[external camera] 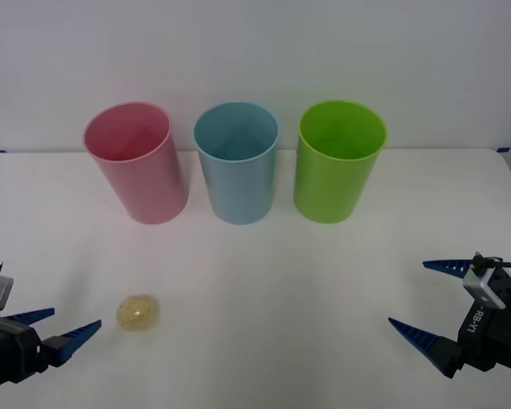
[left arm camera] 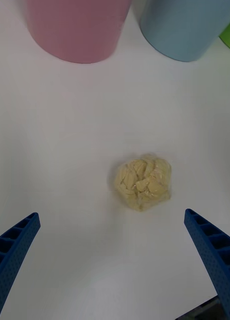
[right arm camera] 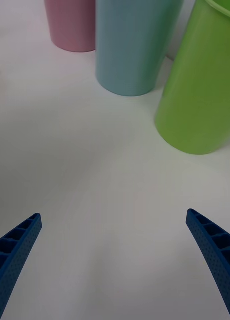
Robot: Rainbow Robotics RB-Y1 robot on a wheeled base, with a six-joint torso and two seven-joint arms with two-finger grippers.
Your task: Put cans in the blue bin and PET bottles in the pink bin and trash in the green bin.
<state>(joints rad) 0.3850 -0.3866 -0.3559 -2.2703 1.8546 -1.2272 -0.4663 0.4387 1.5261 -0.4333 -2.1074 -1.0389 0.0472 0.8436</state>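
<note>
Three bins stand in a row at the back of the white table: the pink bin (external camera: 136, 162) on the left, the blue bin (external camera: 237, 162) in the middle, the green bin (external camera: 337, 160) on the right. The trash (external camera: 138, 313), a wrinkly pale yellow lump, lies at the front left. My left gripper (external camera: 61, 328) is open just to its left, low over the table; its wrist view has the trash (left arm camera: 143, 184) a short way ahead of the spread fingers. At the front right my right gripper (external camera: 426, 298) is open with nothing in it, facing the green bin (right arm camera: 202, 85).
The wrist views also catch the pink bin (left arm camera: 77, 27) and blue bin (left arm camera: 187, 27) beyond the trash, and the blue bin (right arm camera: 132, 45) and pink bin (right arm camera: 70, 25) from the right side. A pale wall rises behind the table's back edge (external camera: 34, 152).
</note>
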